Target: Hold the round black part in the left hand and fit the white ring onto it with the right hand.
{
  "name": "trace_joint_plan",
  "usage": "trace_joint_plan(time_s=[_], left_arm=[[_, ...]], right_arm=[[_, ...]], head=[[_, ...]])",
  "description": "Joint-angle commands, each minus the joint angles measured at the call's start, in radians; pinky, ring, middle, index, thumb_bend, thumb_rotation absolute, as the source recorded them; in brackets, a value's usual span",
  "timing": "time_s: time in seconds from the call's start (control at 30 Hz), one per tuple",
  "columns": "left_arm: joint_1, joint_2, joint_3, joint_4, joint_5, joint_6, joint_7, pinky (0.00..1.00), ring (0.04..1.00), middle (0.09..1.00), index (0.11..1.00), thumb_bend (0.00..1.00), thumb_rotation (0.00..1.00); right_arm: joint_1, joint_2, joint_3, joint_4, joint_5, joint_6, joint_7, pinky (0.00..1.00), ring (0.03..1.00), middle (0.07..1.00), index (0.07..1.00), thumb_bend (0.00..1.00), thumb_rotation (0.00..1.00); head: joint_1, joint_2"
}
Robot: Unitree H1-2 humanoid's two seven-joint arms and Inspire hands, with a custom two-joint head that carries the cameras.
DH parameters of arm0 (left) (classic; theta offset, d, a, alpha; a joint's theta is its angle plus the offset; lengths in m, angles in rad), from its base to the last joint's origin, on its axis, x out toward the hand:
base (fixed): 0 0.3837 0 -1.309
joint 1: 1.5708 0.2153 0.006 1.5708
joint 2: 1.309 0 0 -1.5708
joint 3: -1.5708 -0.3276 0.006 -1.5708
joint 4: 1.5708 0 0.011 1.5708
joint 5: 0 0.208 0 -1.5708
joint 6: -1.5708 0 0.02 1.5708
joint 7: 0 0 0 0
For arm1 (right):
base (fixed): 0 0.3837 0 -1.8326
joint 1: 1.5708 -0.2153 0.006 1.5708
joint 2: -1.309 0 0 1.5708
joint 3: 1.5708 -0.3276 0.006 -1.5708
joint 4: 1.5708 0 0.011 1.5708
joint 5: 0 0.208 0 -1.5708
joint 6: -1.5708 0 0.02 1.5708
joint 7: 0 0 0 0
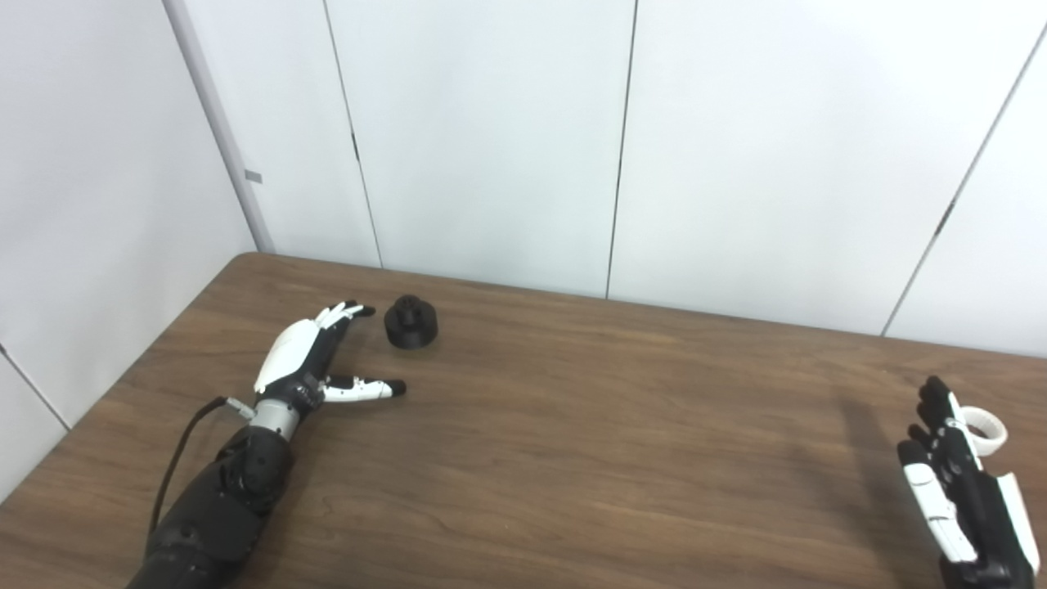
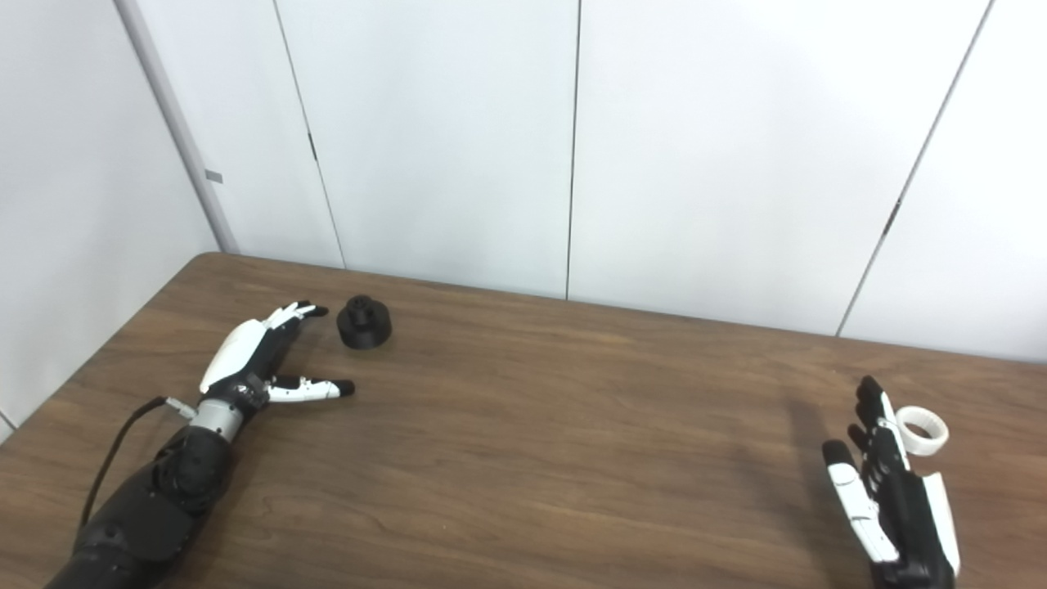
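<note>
The left hand (image 1: 307, 352) lies low over the wooden table (image 1: 572, 425), near its far left corner, with the fingers stretched forward and the thumb spread out to the side; it holds nothing. Just beyond its fingertips and a little to the right we see the round black part (image 1: 411, 322), which stands on the table apart from the hand. It has a wide base and a smaller knob on top.

The right hand (image 2: 887, 499) is at the near right side, also empty, with its fingers extended and a little apart, pointing away from us. The white ring (image 2: 922, 430) lies flat on the table just beside these fingers, on their right; we cannot tell if it touches them. The two task objects are well apart from each other.

We find no brand, label or readable writing on the hands, the parts or the white wall panels (image 1: 491, 139) behind.
</note>
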Motion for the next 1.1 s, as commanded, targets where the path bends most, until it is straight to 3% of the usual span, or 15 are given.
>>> trace_joint_plan(time_s=[0.0,0.33,0.5,1.07], left_arm=[[-0.039,0.031,-0.002,0.018,-0.004,-0.019,0.003,1.00,0.991,0.952,0.857,1.00,0.34],[-0.128,0.048,-0.040,0.103,0.012,0.005,-0.022,1.00,0.974,0.935,0.800,1.00,0.35],[-0.157,0.044,-0.065,0.136,0.020,0.013,-0.035,1.00,0.969,0.926,0.793,1.00,0.34],[-0.280,0.020,-0.156,0.303,0.032,-0.007,-0.039,0.97,0.951,0.910,0.764,1.00,0.34]], right_arm=[[0.074,0.012,0.001,0.065,0.011,-0.013,0.003,0.95,0.991,0.984,0.977,0.36,0.78],[0.091,0.013,0.004,0.028,0.020,0.002,0.011,0.93,0.988,0.990,0.983,0.33,0.75],[0.101,0.012,0.007,0.006,0.008,0.009,0.007,0.98,0.999,0.994,0.981,0.32,0.75],[0.133,0.028,0.008,-0.073,-0.005,0.065,0.005,0.92,0.990,0.998,0.983,0.32,0.75]], head=[[0.000,0.003],[-0.006,0.018],[-0.008,0.026],[-0.033,0.051]])
